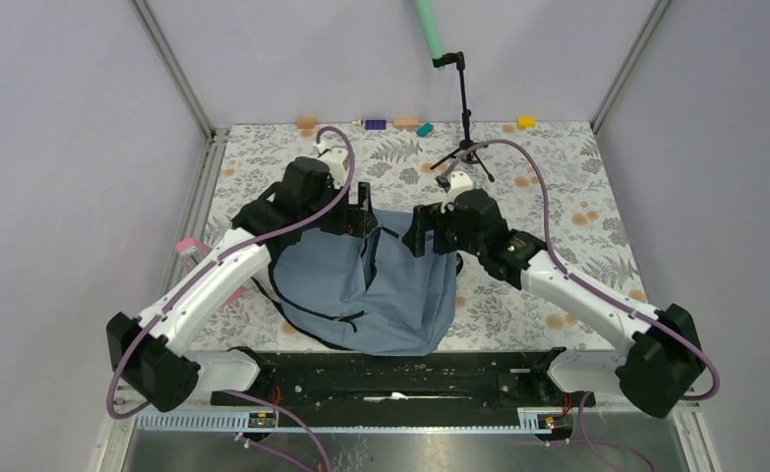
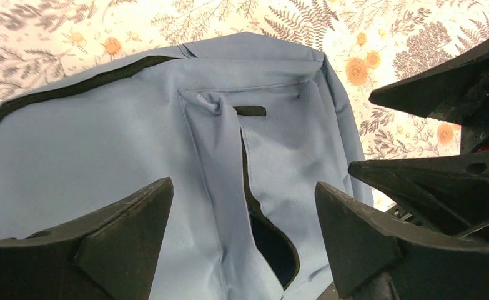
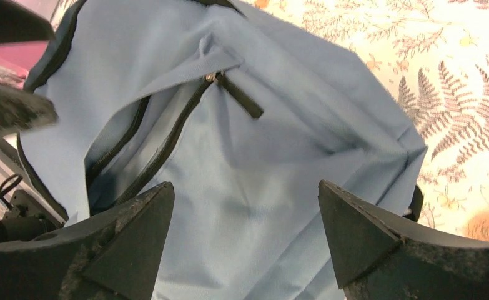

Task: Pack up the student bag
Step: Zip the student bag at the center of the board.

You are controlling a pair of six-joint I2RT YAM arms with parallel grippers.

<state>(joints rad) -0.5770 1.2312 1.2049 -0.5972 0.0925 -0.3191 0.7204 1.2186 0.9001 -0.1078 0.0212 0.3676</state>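
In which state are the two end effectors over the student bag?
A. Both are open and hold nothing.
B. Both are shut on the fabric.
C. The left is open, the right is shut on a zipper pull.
A: in the wrist views, the left end effector and the right end effector have their fingers spread wide. The student bag shows beyond each gap, not clamped.

left arm (image 1: 213, 280): white links and black joints are seen | right arm (image 1: 577, 290): built alike, white links, black joints | cables (image 1: 349, 162): purple, routed along both arms | fingers (image 2: 123, 237): black, wedge-shaped, matte, scuffed
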